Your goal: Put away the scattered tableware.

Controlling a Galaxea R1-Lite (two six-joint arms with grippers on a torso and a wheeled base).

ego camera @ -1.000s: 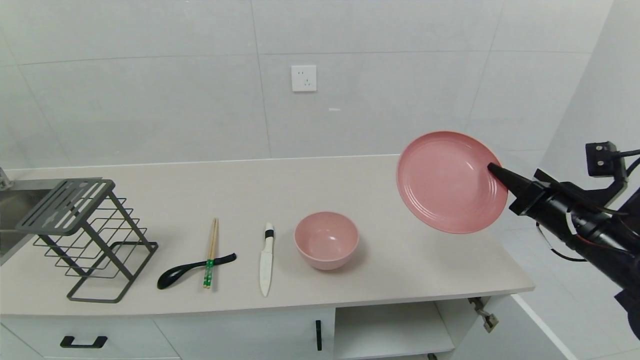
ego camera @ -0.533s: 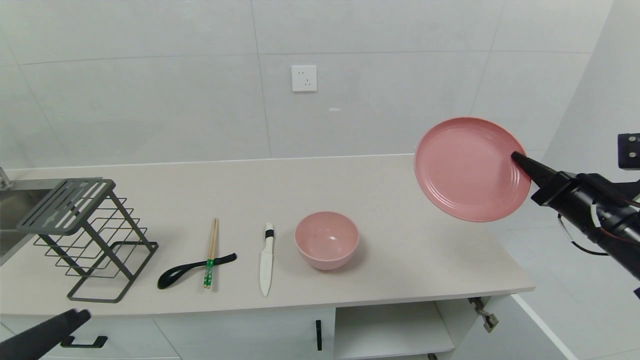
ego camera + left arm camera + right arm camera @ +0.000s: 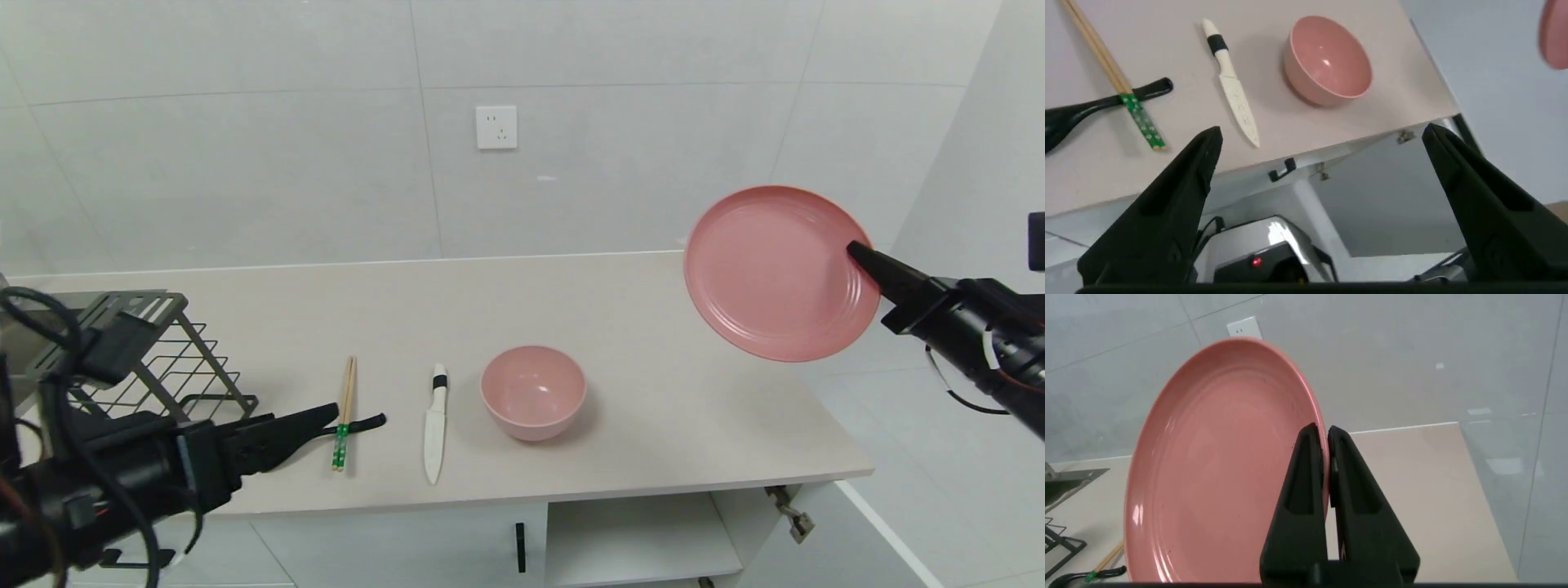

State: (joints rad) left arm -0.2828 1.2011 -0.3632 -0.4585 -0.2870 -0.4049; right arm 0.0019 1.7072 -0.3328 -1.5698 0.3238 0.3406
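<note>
Bright, even light; soft shadows; wide-angle bending at edges.

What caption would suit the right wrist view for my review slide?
Right gripper clamps the rim of a tilted pink plate held in the air, countertop beyond.

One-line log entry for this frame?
right gripper: jaws shut on plate rim, aloft | left gripper: jaws open, near counter front | bowl, knife on counter

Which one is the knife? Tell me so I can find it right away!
Start at the long pale counter. Near its front edge sits a pink bowl, and the knife lies just left of it. It is the only cream-white piece, with a dark band on its handle, unlike the wooden chopsticks further left.
</note>
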